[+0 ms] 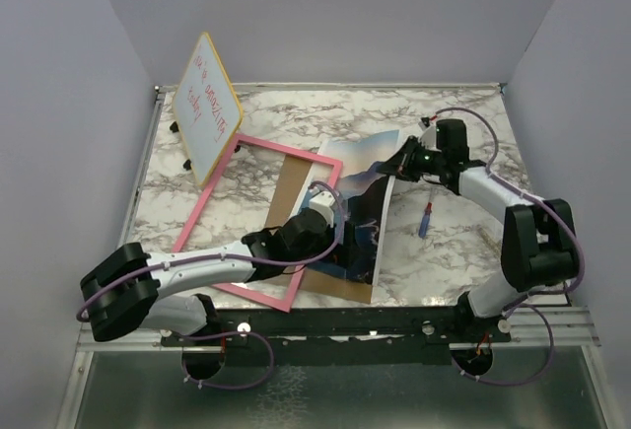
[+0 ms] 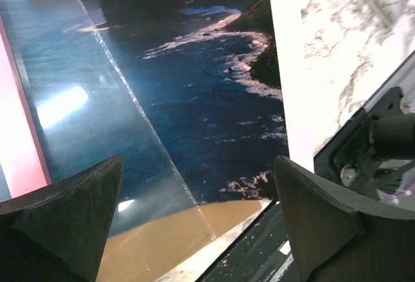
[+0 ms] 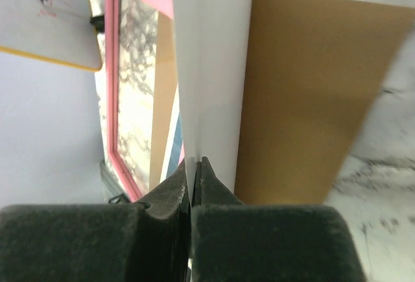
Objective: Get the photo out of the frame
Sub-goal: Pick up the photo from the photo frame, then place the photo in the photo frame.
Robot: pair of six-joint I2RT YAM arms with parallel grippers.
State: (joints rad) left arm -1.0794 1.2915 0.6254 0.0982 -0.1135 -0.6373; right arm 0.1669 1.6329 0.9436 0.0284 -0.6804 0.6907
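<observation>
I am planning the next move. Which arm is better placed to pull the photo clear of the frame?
Right. The right gripper is shut on the photo at its edge, on the side far from the frame. The left gripper hangs open above the photo, holding nothing.

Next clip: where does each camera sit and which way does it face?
Top: above, behind the bases, looking down on the table; left arm and right arm show.
Left wrist: over the photo, looking down; its open pincer at the bottom.
Right wrist: looking along the photo's edge, clamped in its shut pincer; frame beyond.
Shared: all show the photo.
</observation>
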